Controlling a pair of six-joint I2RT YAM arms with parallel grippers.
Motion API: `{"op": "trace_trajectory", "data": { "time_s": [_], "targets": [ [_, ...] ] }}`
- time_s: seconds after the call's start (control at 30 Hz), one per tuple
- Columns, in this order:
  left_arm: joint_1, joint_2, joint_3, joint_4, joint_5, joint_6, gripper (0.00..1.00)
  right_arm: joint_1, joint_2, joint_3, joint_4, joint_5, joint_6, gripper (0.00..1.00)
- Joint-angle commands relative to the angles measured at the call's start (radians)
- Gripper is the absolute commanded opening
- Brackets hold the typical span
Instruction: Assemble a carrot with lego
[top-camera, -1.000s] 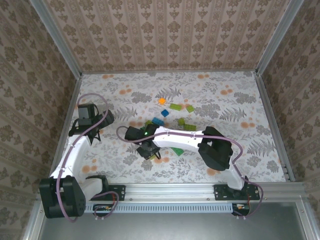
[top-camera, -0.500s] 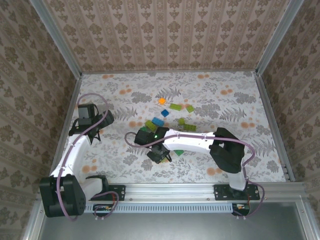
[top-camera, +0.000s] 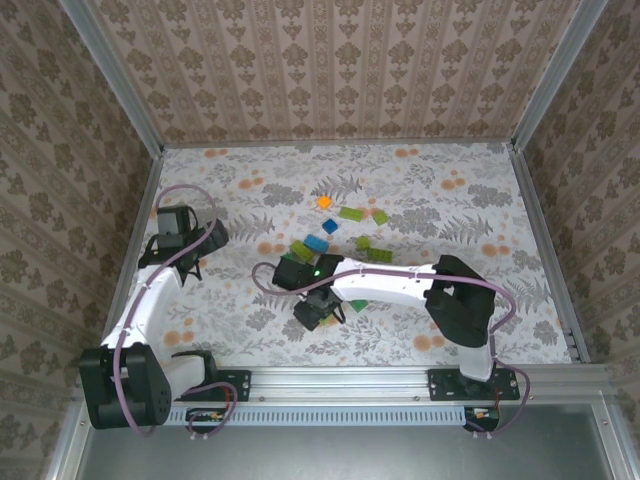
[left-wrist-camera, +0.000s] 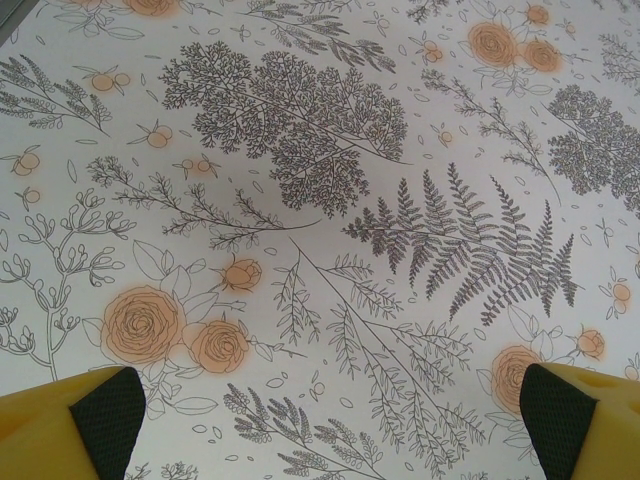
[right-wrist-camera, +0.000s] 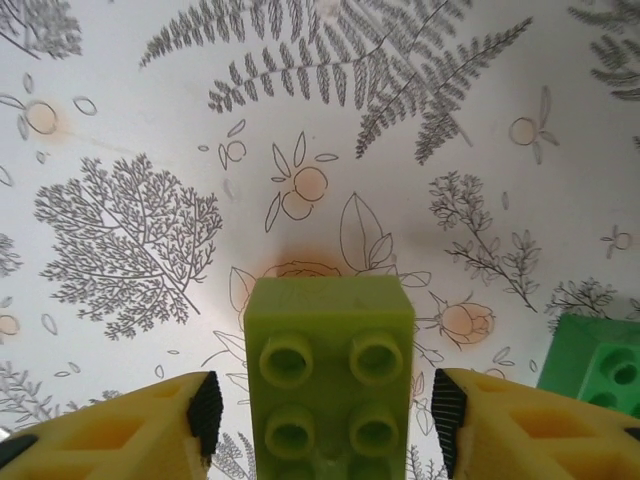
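Note:
My right gripper (right-wrist-camera: 325, 405) is open low over the table, near the front centre (top-camera: 318, 312). A lime lego brick (right-wrist-camera: 330, 370) sits between its fingers, with a gap on each side. A green brick (right-wrist-camera: 595, 365) lies just to its right and shows as dark green in the top view (top-camera: 357, 304). More lego lies behind: an orange piece (top-camera: 324, 201), lime bricks (top-camera: 351, 213), a blue one (top-camera: 329, 225) and a green plate (top-camera: 376, 256). My left gripper (left-wrist-camera: 335, 420) is open over bare cloth at the left (top-camera: 195, 262). The carrot is out of view.
The table is covered in a floral cloth (top-camera: 450, 200) and boxed in by patterned walls with metal rails. The right arm stretches across the front centre. The left arm runs along the left edge.
My right gripper shifted a little to the right, then its jaws spread apart and let go of the lime brick. The left arm stayed still.

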Motion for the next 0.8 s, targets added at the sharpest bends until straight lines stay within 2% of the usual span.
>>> {"op": "trace_trajectory", "data": {
  "time_s": [0.0,0.17,0.37,0.53,0.77],
  "targets": [
    [0.006,0.0,0.035,-0.011,0.009,0.017,1.0,-0.019,-0.095,-0.009,-0.027,-0.009,-0.009,0.65],
    [0.006,-0.003,0.034,-0.012,0.01,0.017,1.0,-0.057,-0.184,-0.035,-0.045,-0.002,-0.015,0.67],
    [0.006,-0.013,0.03,-0.016,0.012,0.018,1.0,-0.152,-0.24,-0.123,-0.036,0.004,-0.026,0.66],
    [0.005,-0.015,0.031,-0.013,0.018,0.016,1.0,-0.208,-0.22,-0.191,0.01,-0.004,-0.032,0.65],
    [0.005,-0.02,0.029,-0.016,0.019,0.014,1.0,-0.231,-0.149,-0.219,0.058,-0.02,-0.036,0.65]
  ]
}}
